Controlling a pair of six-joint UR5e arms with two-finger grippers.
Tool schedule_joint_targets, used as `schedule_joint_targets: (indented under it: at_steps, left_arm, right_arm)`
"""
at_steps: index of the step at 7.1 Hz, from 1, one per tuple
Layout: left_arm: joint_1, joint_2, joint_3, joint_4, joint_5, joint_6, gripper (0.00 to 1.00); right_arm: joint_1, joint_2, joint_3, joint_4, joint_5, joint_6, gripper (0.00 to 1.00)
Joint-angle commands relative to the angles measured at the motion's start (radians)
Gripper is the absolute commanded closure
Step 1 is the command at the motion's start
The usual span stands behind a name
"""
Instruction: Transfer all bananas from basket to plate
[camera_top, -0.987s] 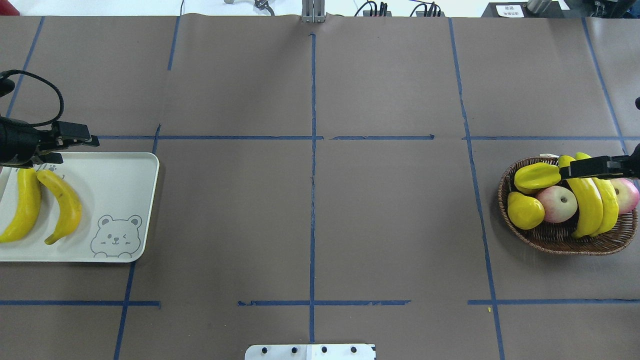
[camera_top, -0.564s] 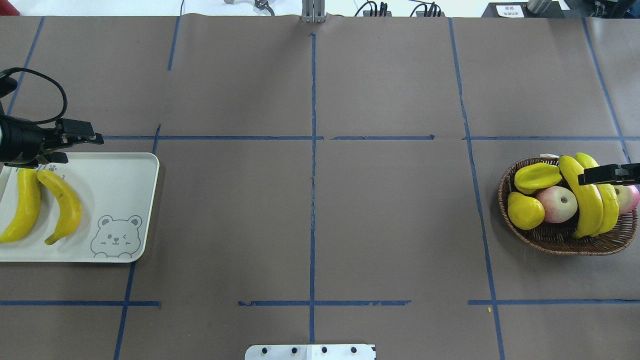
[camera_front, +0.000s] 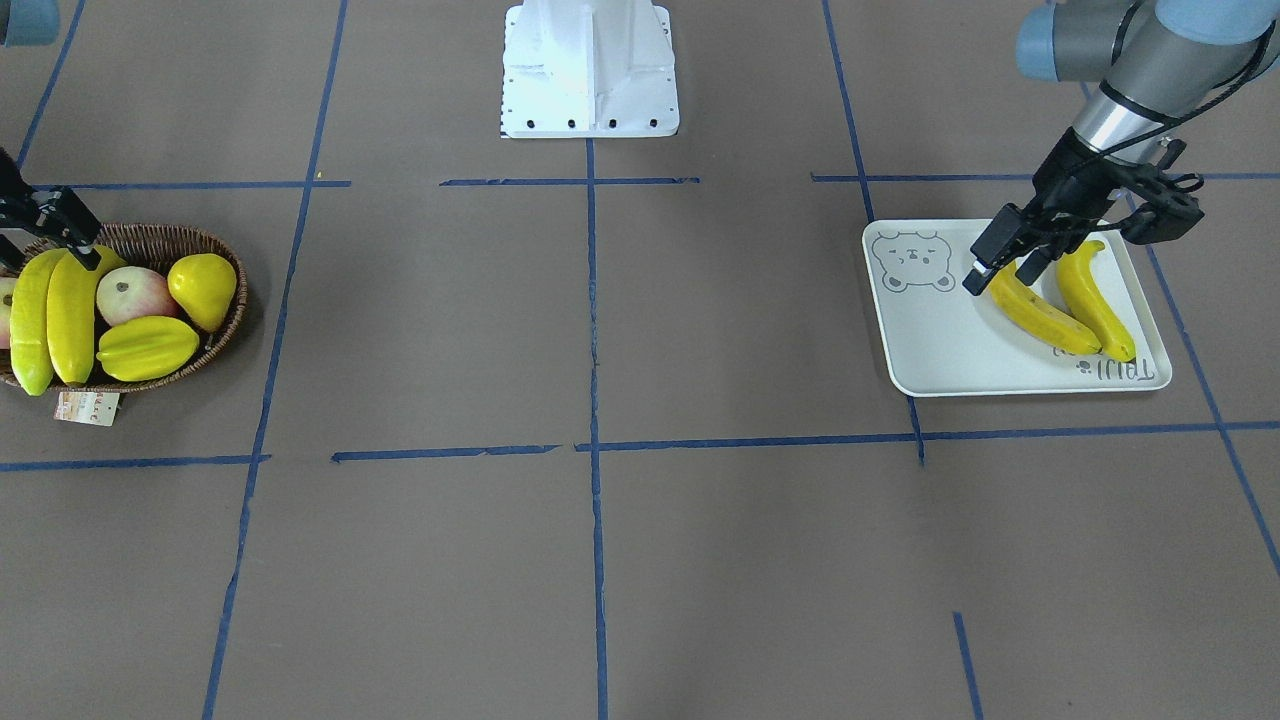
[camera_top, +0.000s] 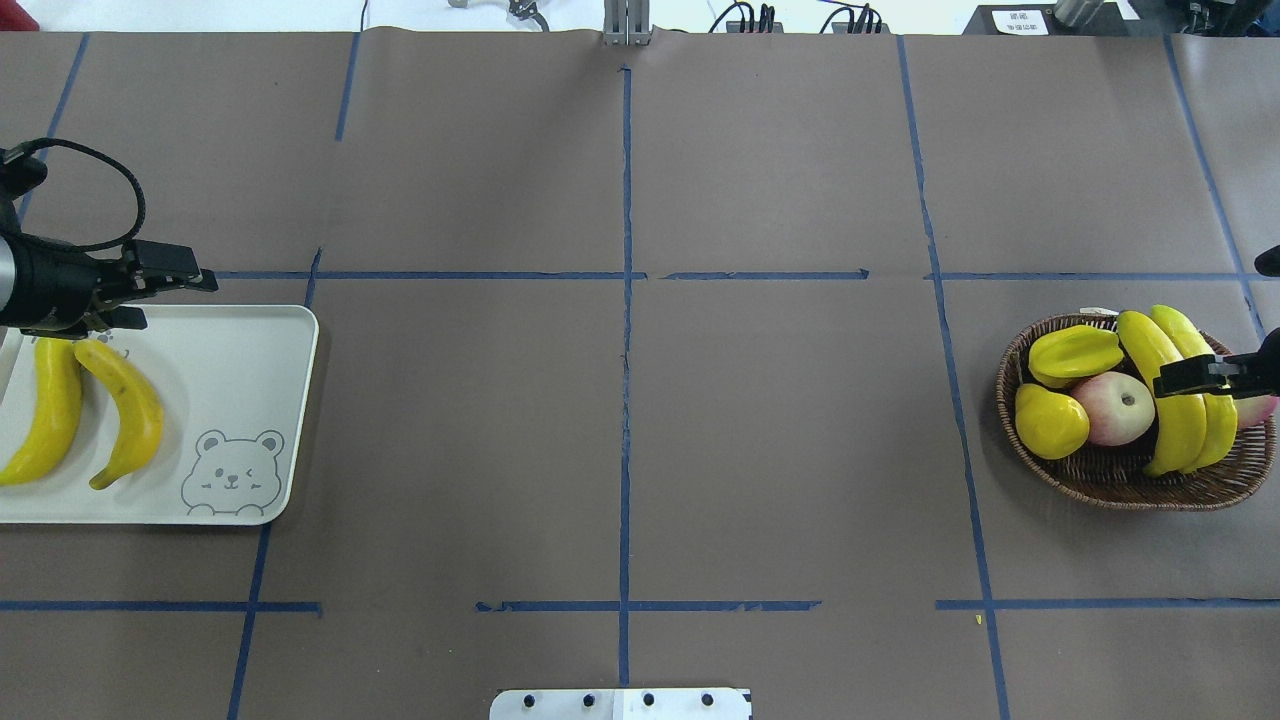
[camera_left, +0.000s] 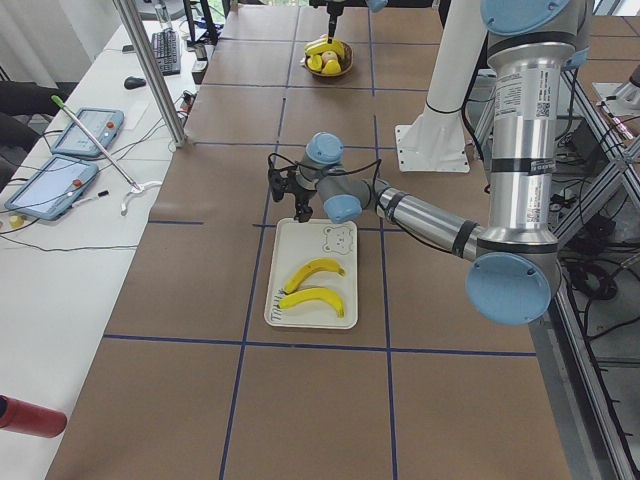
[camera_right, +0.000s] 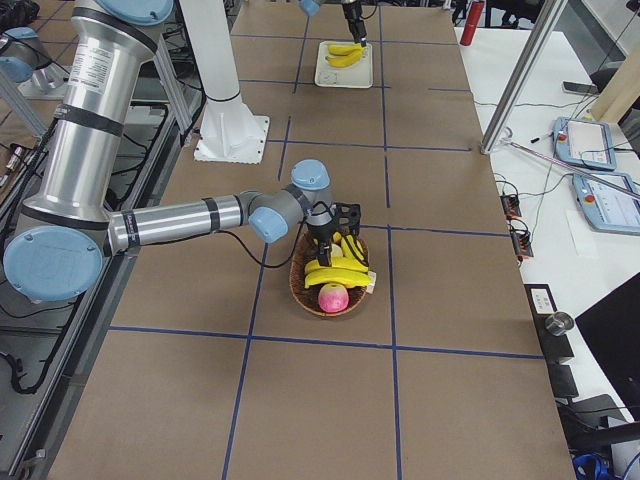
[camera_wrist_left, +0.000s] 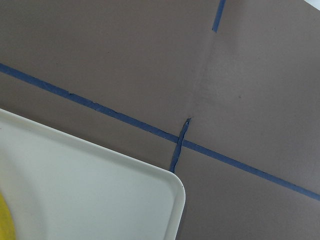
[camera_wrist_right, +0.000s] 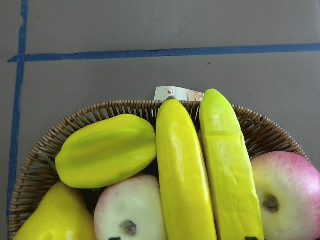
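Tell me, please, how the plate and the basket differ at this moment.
The plate is flat, white and rectangular; the basket is oval brown wicker. The plate carries only bananas, lying flat; the basket is crowded, with a starfruit, a pear and apples beside its bananas. The plate bears a printed bear face; the basket has a paper tag. Both hold two bananas.
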Motion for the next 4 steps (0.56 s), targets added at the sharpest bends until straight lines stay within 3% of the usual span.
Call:
schedule_joint_targets:
  at_steps: [1,4]
  left_arm:
    - [0.002,0.000,0.002,-0.002,0.001,0.000,0.00]
    - [0.002,0.000,0.008,-0.004,0.000,0.000,0.00]
  right_arm:
    - [-0.026,-0.001,-0.012,0.000,0.001,-0.009,0.23]
    - [-0.026,0.001,-0.012,0.000,0.004,-0.009,0.43]
